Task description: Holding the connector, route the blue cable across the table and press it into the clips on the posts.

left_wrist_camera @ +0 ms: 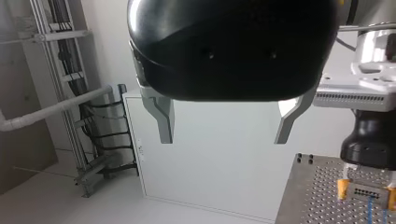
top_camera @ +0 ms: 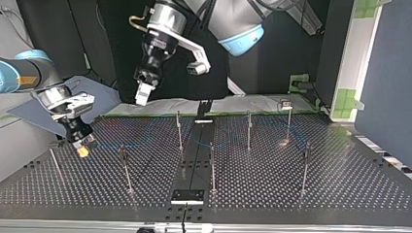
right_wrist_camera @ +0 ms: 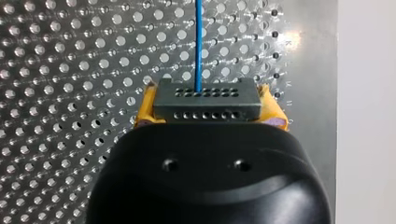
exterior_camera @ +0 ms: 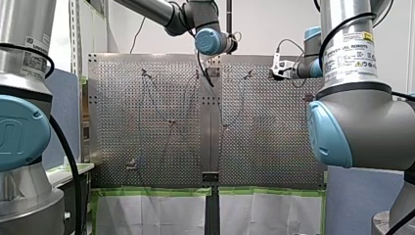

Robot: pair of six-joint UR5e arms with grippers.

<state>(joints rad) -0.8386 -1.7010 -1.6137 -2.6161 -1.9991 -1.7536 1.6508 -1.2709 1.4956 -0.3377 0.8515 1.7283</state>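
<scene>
The right gripper, pinching the connector with the blue cable running straight ahead of it, should draw it taut and low toward the posts; the left gripper hangs spread, empty.

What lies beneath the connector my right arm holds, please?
Perforated table, with the blue cable leaving the connector over it. The right gripper hides the table nearer the wrist.

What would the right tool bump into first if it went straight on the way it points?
Probably the perforated metal table. The right tool, holding the grey connector with its blue cable, points straight at it. How near is unclear.
</scene>
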